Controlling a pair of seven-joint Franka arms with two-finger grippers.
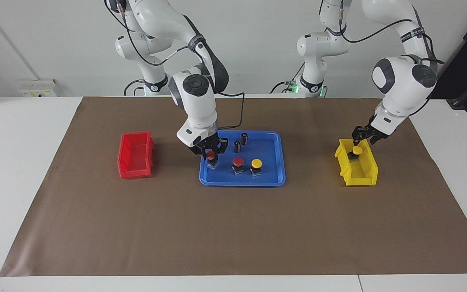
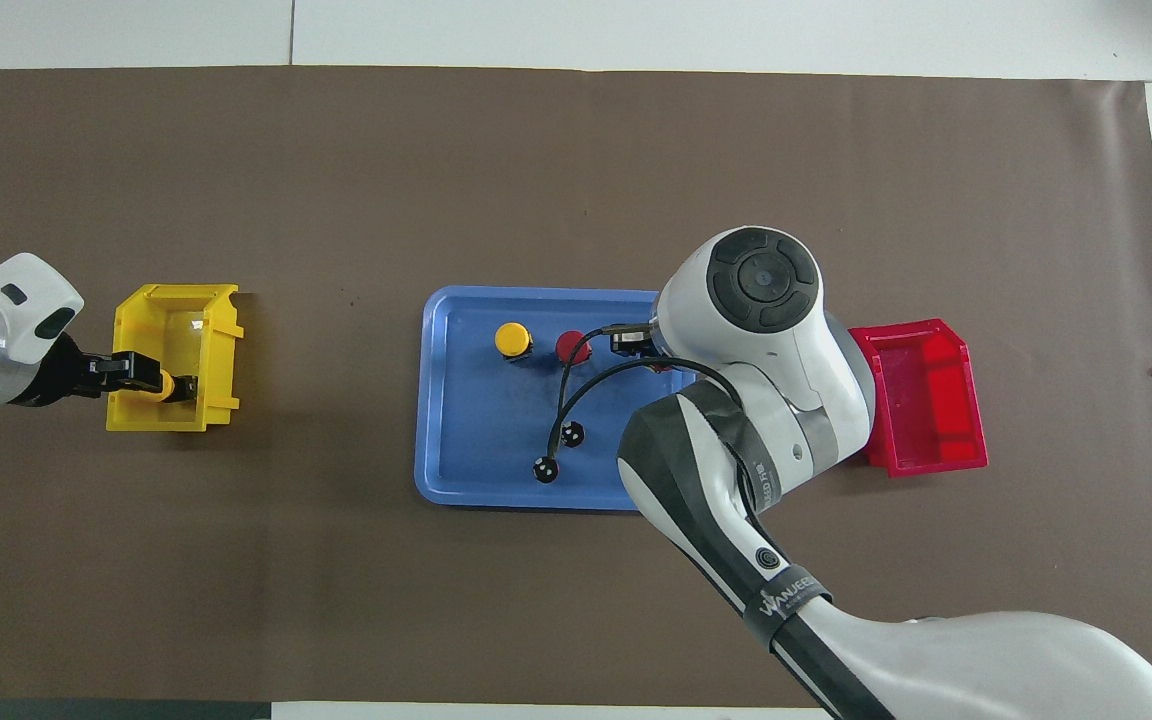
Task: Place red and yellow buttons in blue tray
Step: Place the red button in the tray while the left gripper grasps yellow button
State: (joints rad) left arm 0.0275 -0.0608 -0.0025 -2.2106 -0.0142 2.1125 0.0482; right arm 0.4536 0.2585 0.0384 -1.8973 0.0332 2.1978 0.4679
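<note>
Facing view, right arm: I have the right gripper (image 1: 211,154) low over the blue tray (image 1: 272,177), clenched on a red button (image 1: 211,156) at the tray's end toward the red bin (image 1: 136,155).
Facing view, tray: one red-capped button (image 1: 238,162) and one yellow-capped button (image 1: 256,164) stand side by side inside; two dark cylinders (image 1: 240,141) sit at their twelve o'clock.
Facing view, left arm: the left gripper (image 1: 358,141) dips into the yellow bin (image 1: 357,169), fingers still open at the yellow button (image 1: 356,151) there.
Overhead view, tray: the right arm's bulk covers the tray's end (image 2: 436,400) toward the red bin (image 2: 921,395); the carried red cap barely shows.
Overhead view, yellow bin: the left gripper (image 2: 151,382) reaches for the last yellow button (image 2: 168,384) at the bin's (image 2: 171,300) six o'clock wall.
Step in hand: I judge this the third button's set-down, the fourth not yet gripped.
Next move: the right fingers must open once the button rests upright, then rise straight; the left must lift clear of the bin wall before crossing.
</note>
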